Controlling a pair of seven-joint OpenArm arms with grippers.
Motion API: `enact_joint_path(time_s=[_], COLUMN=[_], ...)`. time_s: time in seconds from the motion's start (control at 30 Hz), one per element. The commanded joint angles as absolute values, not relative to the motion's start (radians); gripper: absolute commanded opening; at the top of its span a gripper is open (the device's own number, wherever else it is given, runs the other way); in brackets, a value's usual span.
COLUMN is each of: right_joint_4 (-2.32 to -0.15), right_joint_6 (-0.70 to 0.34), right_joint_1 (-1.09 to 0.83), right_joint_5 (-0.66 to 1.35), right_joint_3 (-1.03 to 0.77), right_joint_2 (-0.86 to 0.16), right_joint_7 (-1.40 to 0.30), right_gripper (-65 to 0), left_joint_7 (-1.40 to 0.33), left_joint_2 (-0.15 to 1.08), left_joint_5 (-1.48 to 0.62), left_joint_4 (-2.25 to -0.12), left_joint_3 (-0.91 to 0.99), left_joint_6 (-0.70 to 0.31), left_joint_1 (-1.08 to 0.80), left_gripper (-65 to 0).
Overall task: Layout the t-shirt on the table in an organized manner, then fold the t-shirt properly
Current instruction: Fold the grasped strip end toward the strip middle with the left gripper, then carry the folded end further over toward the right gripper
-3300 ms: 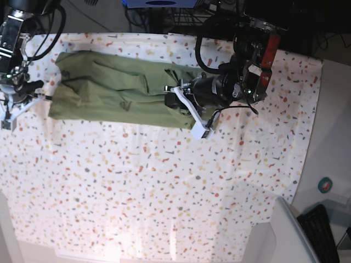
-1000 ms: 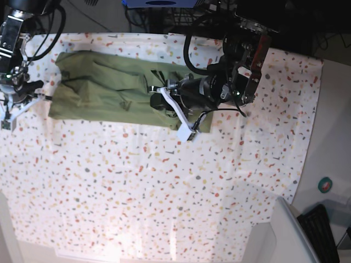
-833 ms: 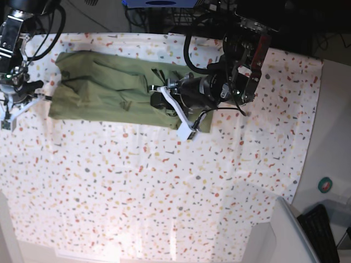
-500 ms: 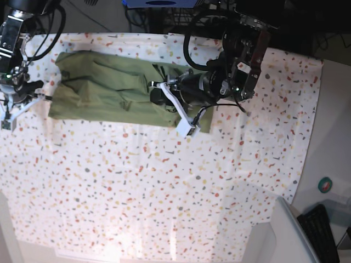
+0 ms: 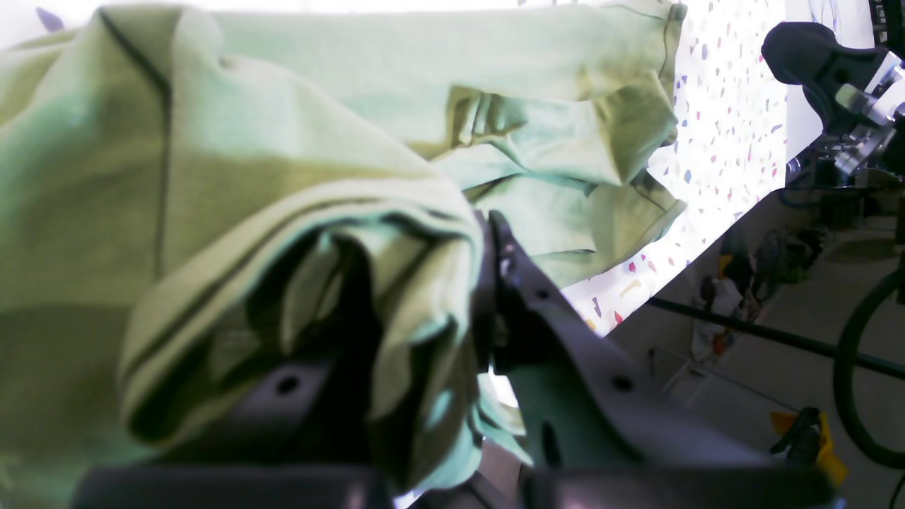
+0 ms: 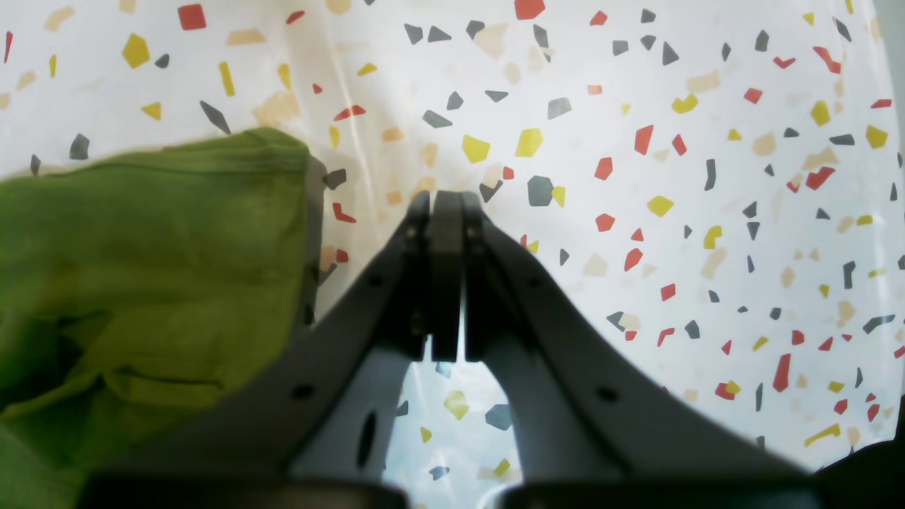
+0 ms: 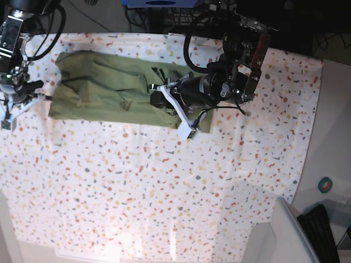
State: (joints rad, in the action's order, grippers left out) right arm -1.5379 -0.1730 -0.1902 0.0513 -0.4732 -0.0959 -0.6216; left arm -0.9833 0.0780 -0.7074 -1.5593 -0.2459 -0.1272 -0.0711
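The olive-green t-shirt (image 7: 104, 90) lies as a long wrinkled band across the far left of the table (image 7: 164, 181). My left gripper (image 7: 156, 93) is over its right part, shut on a bunched fold of the t-shirt (image 5: 297, 233); cloth drapes over one finger, and the other dark finger (image 5: 544, 318) shows bare. My right gripper (image 7: 38, 98) sits at the shirt's left end. Its fingertips (image 6: 445, 205) are pressed together with nothing between them, just beside a corner of the t-shirt (image 6: 141, 240) on the speckled table (image 6: 672, 177).
A plain grey bin (image 7: 285, 235) stands at the near right corner. Beyond the table's right edge lie a small teal roll (image 7: 325, 185) and a black object (image 7: 321, 230). Cables and dark equipment crowd the far edge (image 7: 164, 13).
Over the last few seconds my left gripper carried the shirt's right part leftward, doubling it onto the rest; in the last second it barely moved. The right arm has stayed still.
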Motion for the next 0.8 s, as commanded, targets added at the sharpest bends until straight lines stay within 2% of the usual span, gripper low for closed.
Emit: enact_joint_path(time_s=[0.0, 0.17, 0.3, 0.47, 0.67, 0.77], right_joint_4=[-1.557, -1.557, -1.557, -1.557, -1.564, -1.564], right_joint_6=[-0.170, -0.170, -0.170, -0.170, -0.170, -0.170], right_joint_1=[-0.183, -0.183, -0.183, -0.183, -0.183, -0.180], right_joint_5=[0.054, 0.054, 0.054, 0.054, 0.054, 0.054], right_joint_3=[-0.476, -0.476, -0.476, -0.476, -0.476, -0.476], right_joint_2=[-0.108, -0.108, -0.108, -0.108, -0.107, -0.107], right_joint_7=[-0.602, -0.602, -0.602, -0.602, -0.602, -0.602], right_gripper=[-65.0, -65.0, -65.0, -65.0, -65.0, -65.0], left_joint_7=[-0.972, -0.972, -0.972, -0.972, -0.967, -0.966], left_joint_2=[0.076, 0.076, 0.071, 0.056, 0.044, -0.025], left_joint_5=[-0.727, -0.727, -0.727, -0.723, -0.725, -0.727], left_joint_4=[-1.577, -1.577, -1.577, -1.573, -1.429, -1.348], left_joint_3=[-0.246, -0.246, -0.246, -0.282, -0.435, -0.444], left_joint_6=[-0.133, -0.133, -0.133, -0.133, -0.133, -0.133], left_joint_1=[-0.059, -0.059, -0.058, -0.039, 0.076, 0.133], left_gripper=[-65.0, -64.2, -45.3, -33.2, -32.6, -32.7])
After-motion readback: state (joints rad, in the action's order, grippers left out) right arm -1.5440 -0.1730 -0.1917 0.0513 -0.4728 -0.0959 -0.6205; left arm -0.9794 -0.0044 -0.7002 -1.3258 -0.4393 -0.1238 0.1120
